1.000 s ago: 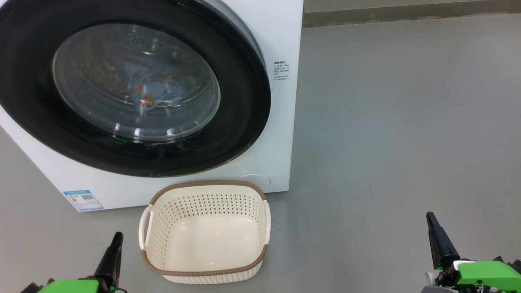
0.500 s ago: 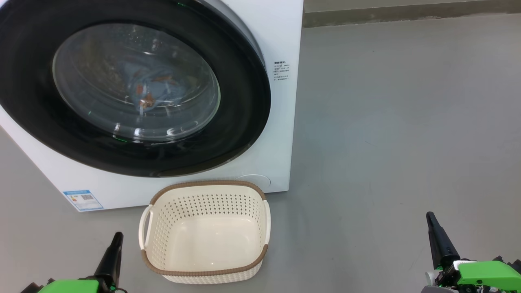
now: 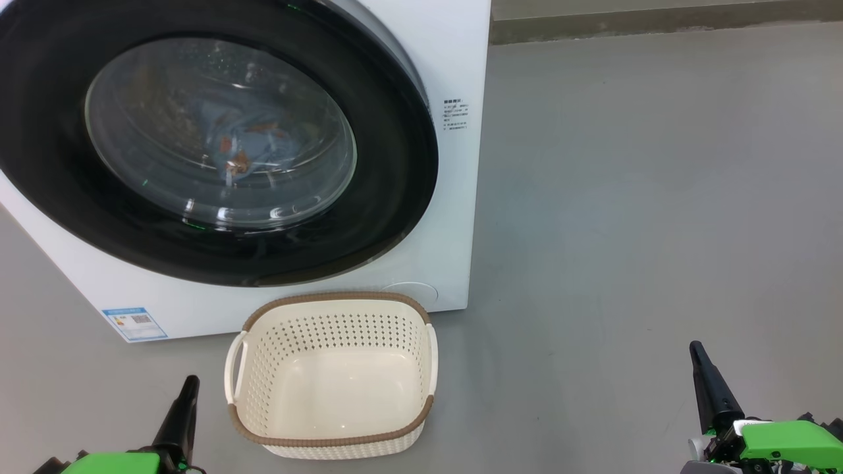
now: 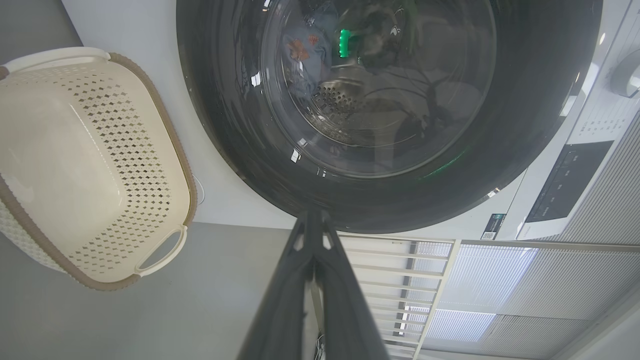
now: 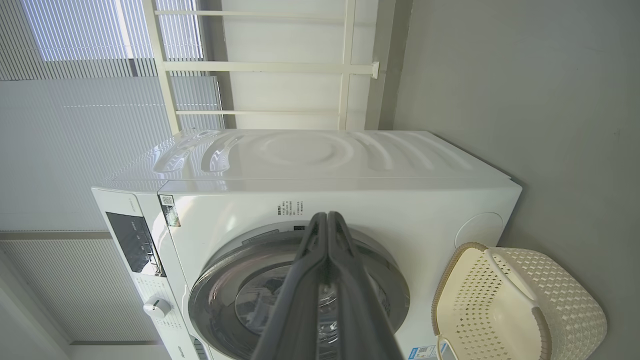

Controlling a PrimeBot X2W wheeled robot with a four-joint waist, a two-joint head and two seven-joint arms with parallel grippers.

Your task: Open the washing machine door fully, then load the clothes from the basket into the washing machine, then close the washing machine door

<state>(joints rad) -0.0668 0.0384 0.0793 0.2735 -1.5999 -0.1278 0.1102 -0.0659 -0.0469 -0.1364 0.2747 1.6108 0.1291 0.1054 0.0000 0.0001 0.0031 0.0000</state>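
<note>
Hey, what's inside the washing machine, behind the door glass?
Through the door glass, blue clothes with orange prints lie in the perforated steel drum. Reflections and the black rim hide the rest; how many garments is unclear.

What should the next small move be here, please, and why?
Probably just stop here: the door looks shut on the washing machine, the clothes show through it, the basket is empty, and the left gripper and right gripper are shut, low and clear of everything. All three steps appear done.
</note>
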